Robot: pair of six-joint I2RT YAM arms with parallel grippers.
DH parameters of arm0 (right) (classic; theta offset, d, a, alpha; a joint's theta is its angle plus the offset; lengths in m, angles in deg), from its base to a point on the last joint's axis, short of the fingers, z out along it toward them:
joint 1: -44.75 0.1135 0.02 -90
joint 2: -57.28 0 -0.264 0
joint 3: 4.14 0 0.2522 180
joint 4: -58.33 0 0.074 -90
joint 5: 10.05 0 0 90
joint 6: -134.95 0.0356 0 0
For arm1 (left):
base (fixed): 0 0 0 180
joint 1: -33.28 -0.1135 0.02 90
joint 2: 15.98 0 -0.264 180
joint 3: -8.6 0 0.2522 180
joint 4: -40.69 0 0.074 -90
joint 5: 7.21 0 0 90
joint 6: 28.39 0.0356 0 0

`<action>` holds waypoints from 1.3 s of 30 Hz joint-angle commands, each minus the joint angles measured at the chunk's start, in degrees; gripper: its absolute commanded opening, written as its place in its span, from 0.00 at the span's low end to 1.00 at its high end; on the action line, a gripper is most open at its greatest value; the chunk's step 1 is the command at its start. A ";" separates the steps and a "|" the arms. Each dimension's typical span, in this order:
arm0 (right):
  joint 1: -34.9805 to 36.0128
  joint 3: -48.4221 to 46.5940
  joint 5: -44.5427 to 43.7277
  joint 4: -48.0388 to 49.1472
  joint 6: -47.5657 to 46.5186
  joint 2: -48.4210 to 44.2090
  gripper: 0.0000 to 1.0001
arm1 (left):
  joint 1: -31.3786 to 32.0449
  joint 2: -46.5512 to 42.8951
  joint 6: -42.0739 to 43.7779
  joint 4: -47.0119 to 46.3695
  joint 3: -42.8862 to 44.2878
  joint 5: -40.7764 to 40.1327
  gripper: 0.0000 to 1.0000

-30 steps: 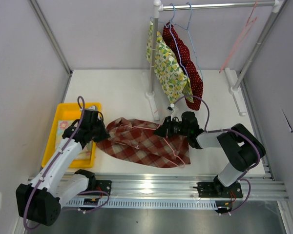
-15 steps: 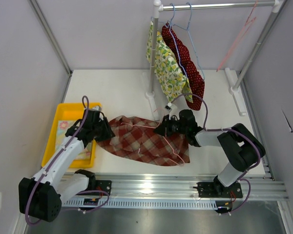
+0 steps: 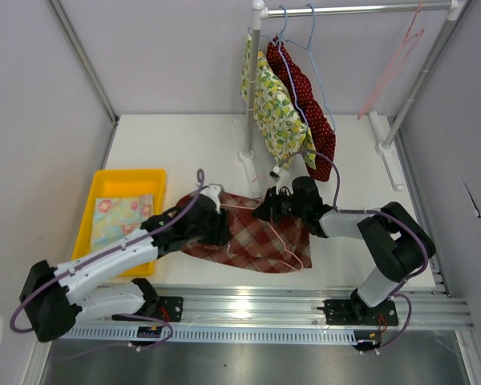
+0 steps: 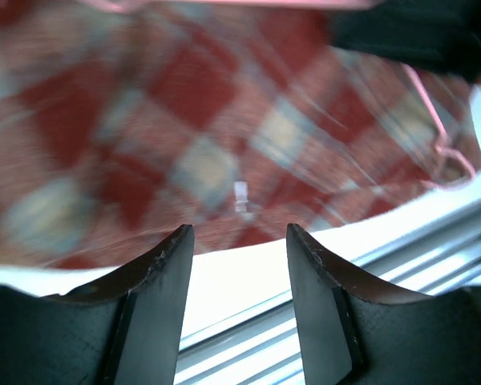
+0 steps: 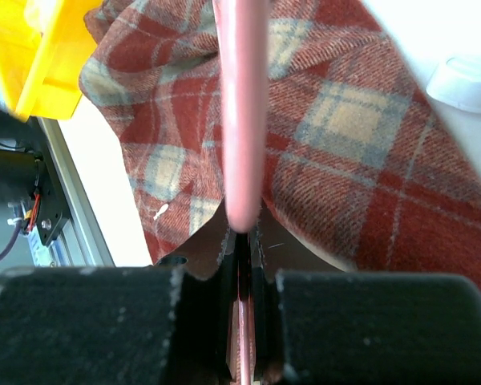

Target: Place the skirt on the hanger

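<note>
The left gripper (image 4: 239,241) is spread, with nothing between its fingers (image 4: 156,277). Just beyond them lies the skirt (image 4: 184,136), flat on the table (image 4: 236,281), its near hem crossing the gap.

The right gripper (image 5: 240,241) is pressed together on the pink hanger (image 5: 242,120). The wire runs straight out ahead of it over the skirt, which spreads beneath on both sides.

The yellow tray (image 3: 124,174) sits on the outer side of the left arm, well apart from its gripper. Past both hands, a rack (image 3: 254,80) carries two hung garments (image 3: 280,112).
</note>
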 commanded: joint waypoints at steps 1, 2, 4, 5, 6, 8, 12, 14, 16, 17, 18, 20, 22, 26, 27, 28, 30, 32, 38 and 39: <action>-0.80 -2.02 -1.85 -1.80 -2.52 1.52 0.00 | 7.77 6.09 -1.37 -12.12 1.03 -3.68 0.55; -0.89 -2.02 -1.76 -1.80 -2.34 1.61 0.00 | 9.27 7.76 -1.11 -13.98 1.38 -4.12 0.55; -0.98 -2.02 -1.67 -1.71 -2.16 1.78 0.00 | 12.87 13.03 -0.41 -19.41 2.77 -4.48 0.56; -1.07 -2.02 -1.50 -1.63 -2.16 1.79 0.00 | 14.10 14.44 0.29 -21.01 3.22 -5.00 0.56; -1.15 -2.02 -1.50 -1.63 -1.99 1.87 0.00 | 16.38 15.84 0.73 -22.60 3.75 -6.40 0.56; -1.15 -1.93 -1.32 -1.54 -1.72 2.05 0.00 | 18.15 19.71 1.87 -26.54 5.59 -7.29 0.58; -1.15 -2.28 -0.79 -1.28 -1.11 2.66 0.00 | 20.78 25.08 3.02 -29.55 8.40 -7.11 0.58; -1.15 -2.28 -0.79 -1.19 -1.02 2.93 0.00 | 21.76 27.36 3.89 -30.17 9.37 -7.64 0.58; -1.15 -2.28 -0.88 -1.19 -1.02 2.93 0.00 | 22.81 28.95 4.08 -30.52 10.43 -7.64 0.58; -1.24 -2.28 -0.88 -1.19 -1.11 3.02 0.00 | 23.43 30.61 4.08 -30.52 11.56 -7.73 0.58; -1.42 -2.28 -0.88 -1.10 -1.02 3.10 0.00 | 23.78 31.49 4.08 -30.52 11.75 -7.90 0.57; -1.50 -2.28 -0.79 -1.01 -0.93 3.10 0.00 | 24.74 33.69 3.99 -30.43 12.80 -8.26 0.57; -1.51 -2.37 -0.71 -0.92 -0.93 3.19 0.00 | 25.36 35.19 3.29 -29.04 13.94 -8.87 0.57; -1.59 -2.63 -0.44 -0.84 -0.67 3.54 0.00 | 27.03 37.83 2.67 -29.12 14.74 -10.45 0.56; -1.68 -2.72 -0.35 -0.84 -0.67 3.54 0.00 | 27.21 38.53 2.58 -29.03 14.83 -10.72 0.56; -1.77 -2.72 -0.27 -0.84 -0.76 3.54 0.00 | 27.30 38.88 2.49 -28.77 15.44 -10.89 0.55; -1.77 -2.81 0.00 -0.66 -0.67 3.72 0.00 | 27.56 39.67 2.58 -28.50 16.23 -11.85 0.55; -1.94 -2.81 0.00 -0.75 -0.58 3.63 0.00 | 27.56 40.29 2.93 -28.24 16.58 -12.47 0.55; -2.21 -2.81 0.17 -0.57 -0.41 3.98 0.00 | 28.88 43.01 3.46 -25.69 19.30 -14.93 0.52; -2.21 -2.81 0.17 -0.49 -0.41 3.98 0.00 | 29.05 43.36 3.37 -25.43 19.48 -15.37 0.49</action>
